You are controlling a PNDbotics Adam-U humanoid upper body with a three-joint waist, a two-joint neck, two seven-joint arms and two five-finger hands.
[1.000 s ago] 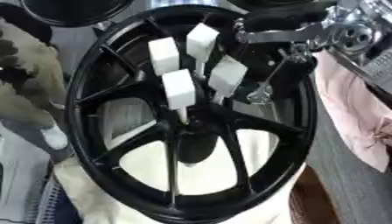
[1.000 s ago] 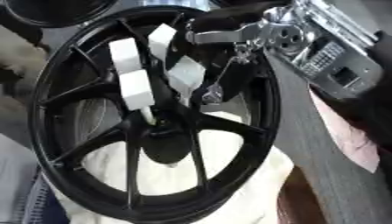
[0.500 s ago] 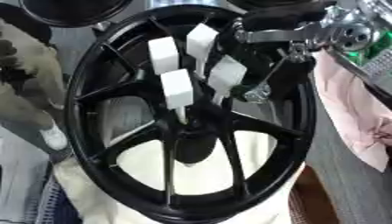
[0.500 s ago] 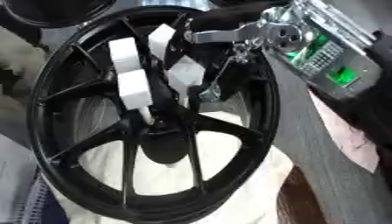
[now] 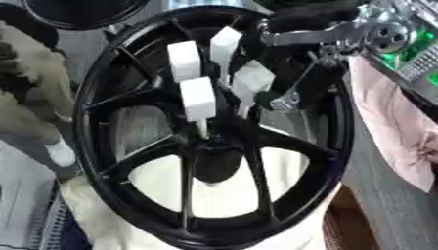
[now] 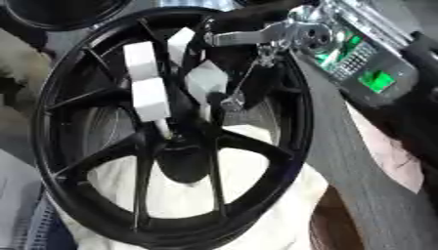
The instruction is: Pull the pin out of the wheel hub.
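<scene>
A black spoked wheel hub (image 5: 128, 161) fills both views, lying on a white cloth. A thin pale pin (image 5: 203, 128) stands up from the hub's centre boss (image 5: 212, 146). My right hand (image 5: 295, 36) reaches in from the upper right, over the rim. Its black and metal fingers (image 5: 197, 97) point down toward the centre and are spread apart and fairly straight. The lowest of four white blocks sits right at the top of the pin. My left hand shows in no view.
The white cloth (image 5: 231, 195) lies under the wheel, and a pink cloth (image 5: 393, 127) lies to the right on the grey table (image 6: 359, 185). Another black rim (image 5: 77, 10) shows at the top left. Blue fabric (image 5: 34, 229) is at the lower left.
The hand and the white blocks have barely shifted over the hub centre. Green lights now show on the right forearm.
</scene>
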